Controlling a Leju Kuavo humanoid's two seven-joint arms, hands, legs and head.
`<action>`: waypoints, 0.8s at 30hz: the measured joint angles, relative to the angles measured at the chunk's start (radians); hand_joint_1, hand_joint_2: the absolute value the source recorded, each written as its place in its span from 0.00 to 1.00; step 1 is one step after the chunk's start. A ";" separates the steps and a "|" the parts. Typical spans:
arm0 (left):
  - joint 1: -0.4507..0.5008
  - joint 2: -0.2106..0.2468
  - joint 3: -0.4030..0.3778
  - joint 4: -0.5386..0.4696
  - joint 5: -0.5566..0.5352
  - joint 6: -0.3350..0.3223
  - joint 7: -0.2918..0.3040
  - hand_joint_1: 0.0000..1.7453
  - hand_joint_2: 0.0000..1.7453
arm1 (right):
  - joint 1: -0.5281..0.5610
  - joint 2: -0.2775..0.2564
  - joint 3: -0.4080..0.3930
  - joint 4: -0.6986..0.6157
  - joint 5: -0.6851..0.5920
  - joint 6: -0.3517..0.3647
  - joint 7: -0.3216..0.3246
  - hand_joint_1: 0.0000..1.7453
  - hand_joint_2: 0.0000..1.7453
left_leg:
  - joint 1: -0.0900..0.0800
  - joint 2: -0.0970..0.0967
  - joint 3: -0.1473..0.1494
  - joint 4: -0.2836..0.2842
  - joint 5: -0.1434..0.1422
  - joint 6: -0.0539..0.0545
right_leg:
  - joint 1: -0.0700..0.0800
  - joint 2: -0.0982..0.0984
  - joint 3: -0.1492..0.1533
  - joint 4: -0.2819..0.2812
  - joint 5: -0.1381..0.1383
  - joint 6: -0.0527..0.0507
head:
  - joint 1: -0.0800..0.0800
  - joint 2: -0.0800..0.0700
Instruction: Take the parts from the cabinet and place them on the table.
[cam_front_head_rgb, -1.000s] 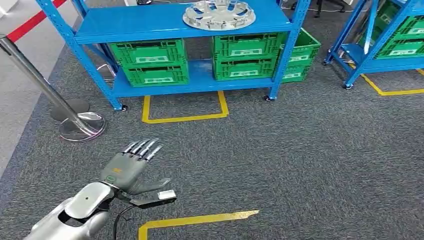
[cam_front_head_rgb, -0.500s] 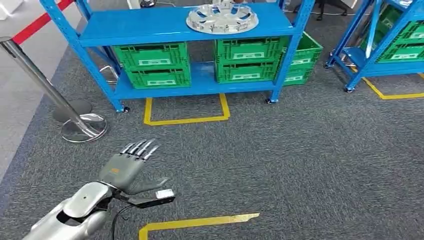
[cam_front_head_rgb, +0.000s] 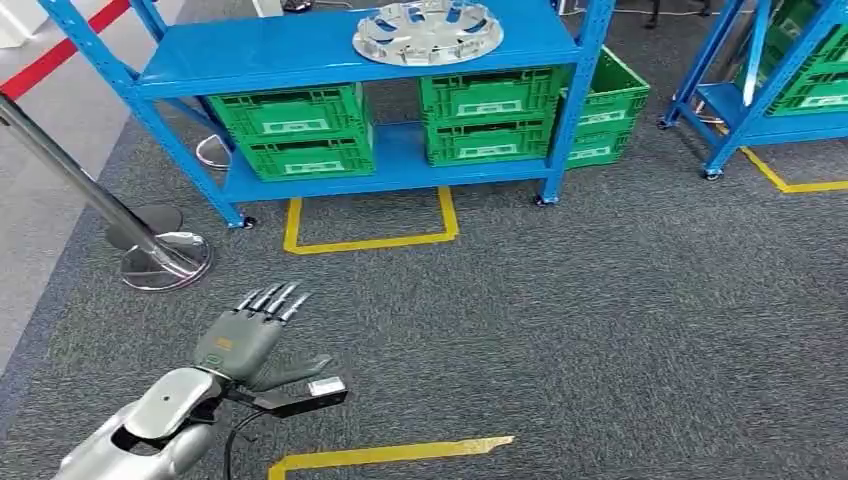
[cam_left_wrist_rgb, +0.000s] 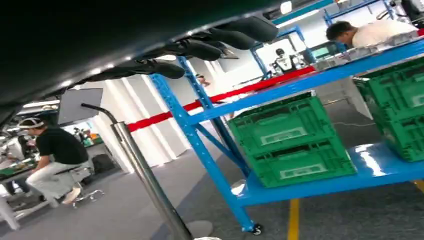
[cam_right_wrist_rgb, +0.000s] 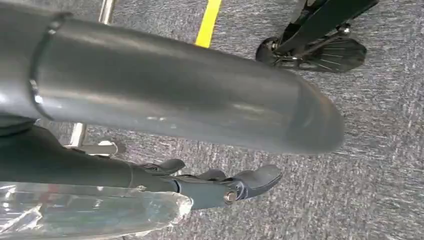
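At the lower left of the head view the left hand (cam_front_head_rgb: 248, 340) is raised over the carpet, fingers spread wide and empty. The silver wheel-cover part (cam_front_head_rgb: 427, 31) lies flat on the blue rack's top shelf (cam_front_head_rgb: 250, 50) at upper centre, well apart, ahead and rightward of that hand. The right hand (cam_right_wrist_rgb: 220, 187) is open and holds nothing, with clear plastic beside it.

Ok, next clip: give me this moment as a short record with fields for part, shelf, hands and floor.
part: silver wheel cover lying flat on top shelf
shelf: blue rack, green crates on its lower level
left robot hand: raised over carpet, fingers spread, holding nothing
right robot hand: over carpet, clear plastic beside it; holding nothing
floor: grey carpet, yellow tape lines, steel post base
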 joint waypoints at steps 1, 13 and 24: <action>0.002 0.000 0.001 0.001 0.000 0.000 0.000 0.00 0.00 | 0.000 0.000 0.000 0.000 0.000 0.000 0.000 0.00 0.00 | -0.005 0.000 -0.007 -0.016 0.037 0.010 | 0.005 0.000 0.011 0.000 -0.008 -0.002 | 0.000 0.000; 0.006 0.000 0.018 0.003 -0.005 0.004 0.012 0.00 0.00 | -0.009 0.002 0.000 0.001 0.010 -0.006 0.001 0.00 0.00 | -0.039 0.002 0.123 -0.348 0.182 0.082 | 0.019 -0.009 -0.039 0.143 -0.119 0.023 | 0.012 0.000; 0.016 -0.001 0.022 0.009 -0.005 0.004 0.013 0.00 0.00 | -0.003 -0.003 0.000 0.001 0.009 -0.007 0.002 0.00 0.00 | -0.046 -0.004 0.176 -0.335 0.129 0.050 | 0.022 -0.007 -0.028 -0.026 0.049 0.002 | 0.006 0.000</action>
